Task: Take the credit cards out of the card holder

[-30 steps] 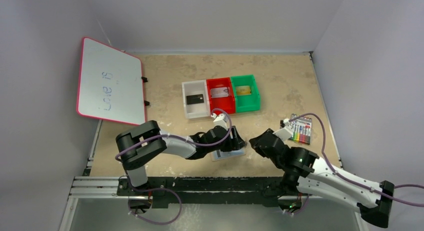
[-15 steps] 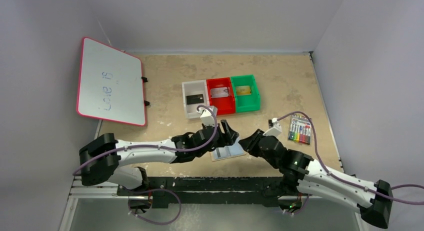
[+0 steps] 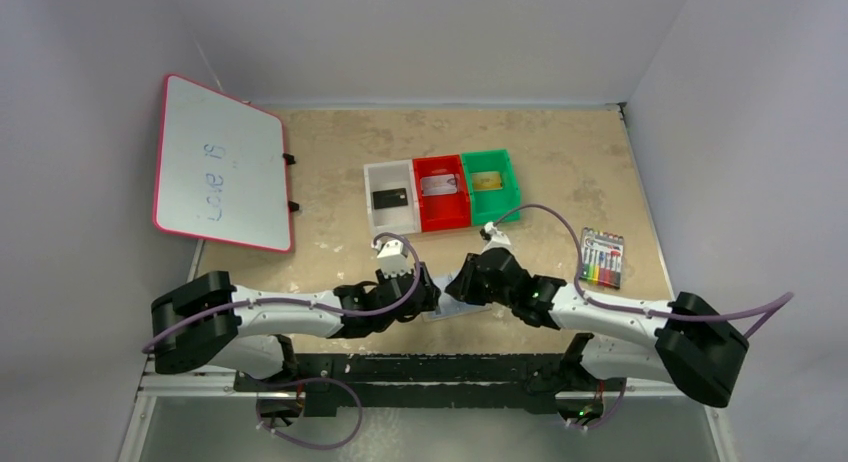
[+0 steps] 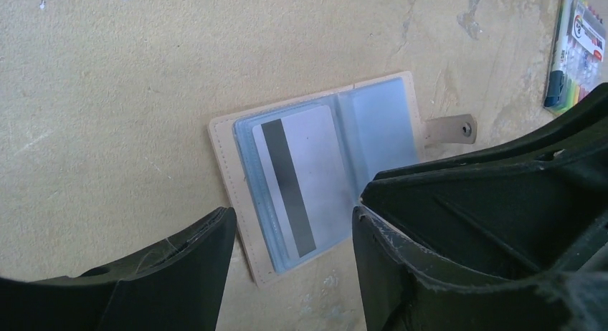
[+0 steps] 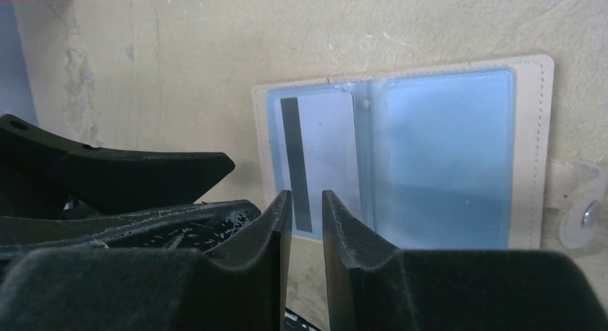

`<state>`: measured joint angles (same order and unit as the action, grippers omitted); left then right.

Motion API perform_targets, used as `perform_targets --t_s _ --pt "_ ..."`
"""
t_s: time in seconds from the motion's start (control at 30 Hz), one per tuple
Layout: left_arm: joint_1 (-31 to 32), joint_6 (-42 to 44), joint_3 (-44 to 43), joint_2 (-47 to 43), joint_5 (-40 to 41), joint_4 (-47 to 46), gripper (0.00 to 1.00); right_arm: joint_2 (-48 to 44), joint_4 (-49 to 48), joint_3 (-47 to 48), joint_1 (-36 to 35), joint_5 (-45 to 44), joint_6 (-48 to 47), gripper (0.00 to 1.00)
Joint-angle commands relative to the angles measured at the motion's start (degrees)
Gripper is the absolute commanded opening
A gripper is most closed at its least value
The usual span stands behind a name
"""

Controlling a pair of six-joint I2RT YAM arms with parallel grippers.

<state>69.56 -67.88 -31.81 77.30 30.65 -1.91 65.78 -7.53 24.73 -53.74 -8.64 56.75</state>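
Arms both shifted around the card holder (image 4: 383,127) over the last second. Right gripper (image 5: 307,215) was just right of the holder. Its arm has since stretched across to the left, and the tips now sit just over the holder's near edge. Fingers nearly together, thin slot between them, nothing in it.

Left gripper (image 4: 290,270) was right over the holder with its elbow high. That arm now lies low and flat, gripper at the holder's left side, fingers well apart and empty.

Holder lies open and flat on the table (image 3: 560,152) between the two grippers. One card left in it: pale card with dark stripe (image 4: 294,189), on the panel away from the snap tab (image 4: 450,128), slightly skewed. Can't tell if it's still tucked in the sleeve. Other panel looks bare.

Further back, nothing has moved: black card (image 3: 388,197) in white bin (image 3: 395,222), silver card (image 3: 437,185) in red bin (image 3: 445,214), gold card (image 3: 487,182) in green bin (image 3: 495,207).

My read: last card. Right looks lined up to pinch it, left probably braces the holder. Risk: holder slides.
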Motion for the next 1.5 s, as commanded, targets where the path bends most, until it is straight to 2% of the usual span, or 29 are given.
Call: perform_targets --t_s 0.0,0.33,0.6,0.9,1.07,1.17,1.4,1.47 --pt "0.31 -0.91 -0.75 -1.83 0.92 -0.66 0.60 -0.53 -6.41 0.39 2.12 5.00 -2.27 0.25" --pt "0.29 1.97 -1.66 0.44 -2.71 -3.60 0.58 0.67 -11.24 -3.83 7.44 13.00 -3.22 0.26" --pt "0.31 2.86 -2.30 3.14 -4.20 -5.40 0.57 3.95 -12.33 -4.34 9.42 15.93 -3.59 0.26" --pt "0.31 1.97 -3.92 7.50 -5.02 -4.24 0.49 8.03 -11.75 -3.25 10.05 16.87 -5.51 0.24" --pt "0.31 2.05 -4.26 8.58 -5.47 -3.74 0.45 9.87 -16.43 -4.96 10.14 19.88 -4.26 0.17" --pt "0.31 2.09 -4.39 9.47 -5.67 -3.32 0.39 10.16 -19.87 -6.68 10.31 21.11 -2.53 0.15" --pt "0.31 2.46 -5.36 11.25 -6.04 -1.44 0.25 8.81 -22.12 -7.68 10.74 21.22 -0.37 0.00" --pt "0.31 2.49 -5.46 11.43 -6.04 -1.27 0.20 7.94 -22.91 -8.33 10.96 21.21 0.56 0.00"
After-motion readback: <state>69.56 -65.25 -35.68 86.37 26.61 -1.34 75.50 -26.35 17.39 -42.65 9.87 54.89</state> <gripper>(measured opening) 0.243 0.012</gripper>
